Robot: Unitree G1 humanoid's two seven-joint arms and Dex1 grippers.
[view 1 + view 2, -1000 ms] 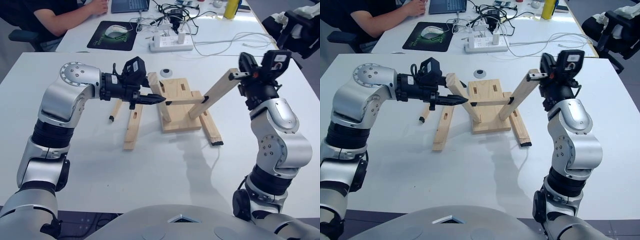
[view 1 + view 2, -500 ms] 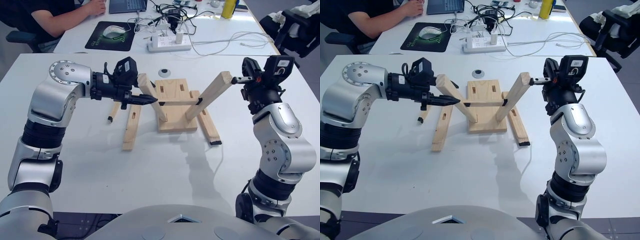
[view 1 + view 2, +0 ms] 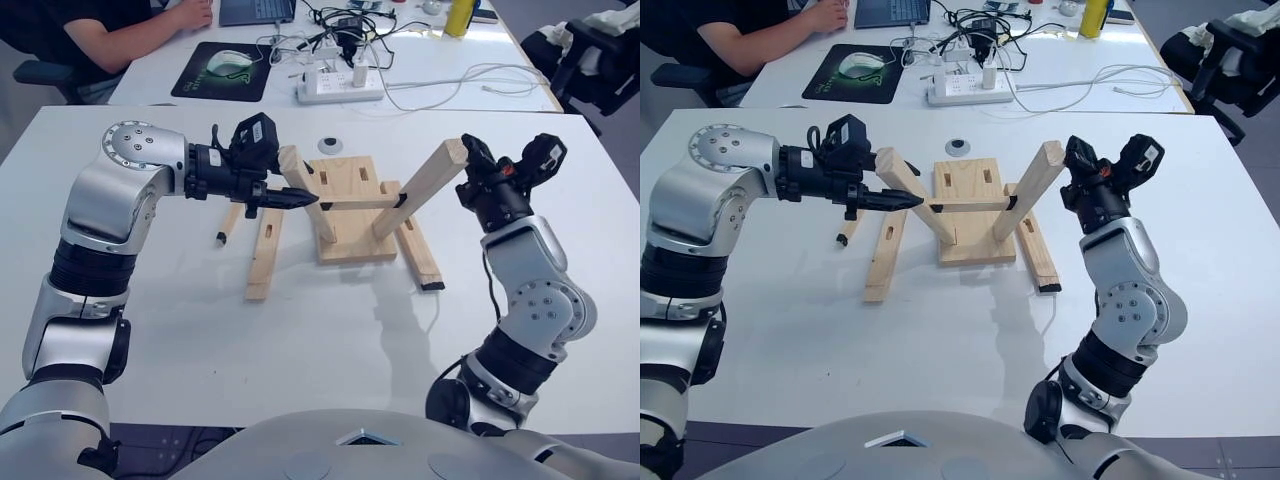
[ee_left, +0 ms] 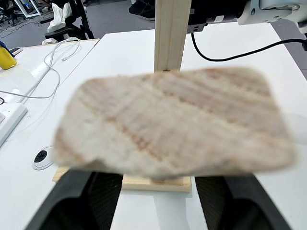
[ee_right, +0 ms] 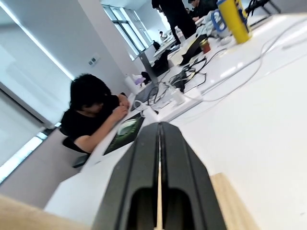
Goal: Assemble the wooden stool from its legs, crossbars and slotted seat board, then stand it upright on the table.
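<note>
Your left gripper is clamped on the left leg, holding that leg, the crossbar and the right leg as one frame over the slotted seat board lying flat mid-table, and your right gripper has its fingers pressed together just beside the right leg's top end.

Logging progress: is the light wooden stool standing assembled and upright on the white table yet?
No, the pale slotted seat board lies flat on the white table, with a loose wooden leg lying beside it.
</note>
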